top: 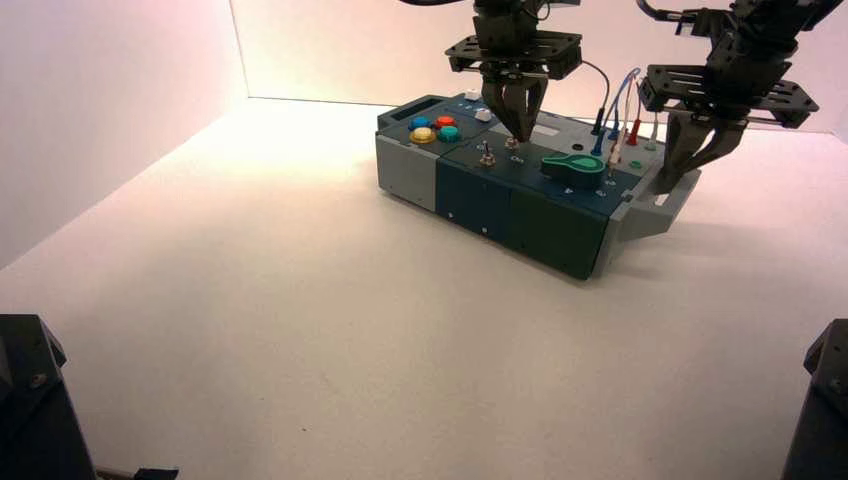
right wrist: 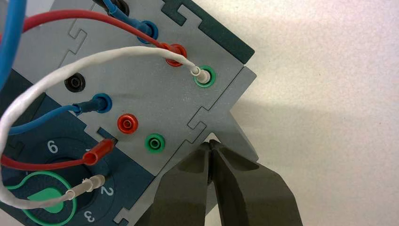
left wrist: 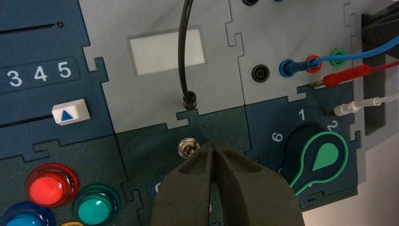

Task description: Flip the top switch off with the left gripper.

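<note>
A: The largest thing is the white table (top: 300,330), and on it stands the long grey and dark-blue control box (top: 480,195), turned at an angle. What stands over it?

B: Two black arms. The left gripper (top: 520,132), a black claw with two tapered fingers under a flat perforated crossbar, hangs point-down over the dark-blue middle panel. Its fingers are pressed together into one tip and pinch nothing.

A: And the right gripper (top: 668,180)?

B: It hangs at the box's right end, by the grey angled edge. The right wrist view shows its fingers (right wrist: 188,188) closed against each other, just beside that edge.

A: What of the smaller parts?

B: The green teardrop knob (top: 575,167) sits on a dark dial right of the left gripper. Coloured round buttons (top: 435,129) cluster at the box's left end. Blue, red and white wires (top: 625,110) plug into sockets near the right end.

A: And the top switch?

B: The small metal toggle (left wrist: 188,148) sits directly beside the left gripper's tip, in the dark-blue panel below the black cable's plug (left wrist: 189,100). Whether they touch cannot be told. A second toggle (top: 487,155) stands nearer the front.
</note>
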Controlling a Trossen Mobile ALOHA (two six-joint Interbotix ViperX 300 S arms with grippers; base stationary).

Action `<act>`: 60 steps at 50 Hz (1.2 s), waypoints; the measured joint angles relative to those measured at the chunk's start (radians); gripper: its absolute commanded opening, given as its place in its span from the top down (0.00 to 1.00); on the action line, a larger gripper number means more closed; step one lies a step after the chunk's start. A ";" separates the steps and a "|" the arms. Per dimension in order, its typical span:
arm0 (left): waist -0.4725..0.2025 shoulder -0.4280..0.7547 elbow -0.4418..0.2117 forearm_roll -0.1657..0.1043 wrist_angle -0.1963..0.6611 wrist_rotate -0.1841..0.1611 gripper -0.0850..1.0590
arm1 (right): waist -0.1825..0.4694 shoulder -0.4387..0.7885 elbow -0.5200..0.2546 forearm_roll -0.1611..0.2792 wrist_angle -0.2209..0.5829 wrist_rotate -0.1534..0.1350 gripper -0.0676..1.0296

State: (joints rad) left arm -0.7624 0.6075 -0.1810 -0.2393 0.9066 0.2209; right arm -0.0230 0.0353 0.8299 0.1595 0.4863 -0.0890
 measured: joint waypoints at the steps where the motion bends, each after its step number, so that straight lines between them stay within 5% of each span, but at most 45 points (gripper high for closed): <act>1: 0.000 0.000 0.000 0.000 0.000 0.000 0.95 | 0.000 0.000 0.002 0.002 0.000 0.000 0.96; 60: 0.031 0.000 -0.003 0.031 0.000 -0.006 0.95 | 0.000 0.002 0.000 0.000 -0.005 0.000 0.96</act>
State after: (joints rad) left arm -0.7317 0.6075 -0.1841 -0.2086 0.9066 0.2148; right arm -0.0230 0.0368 0.8299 0.1595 0.4817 -0.0890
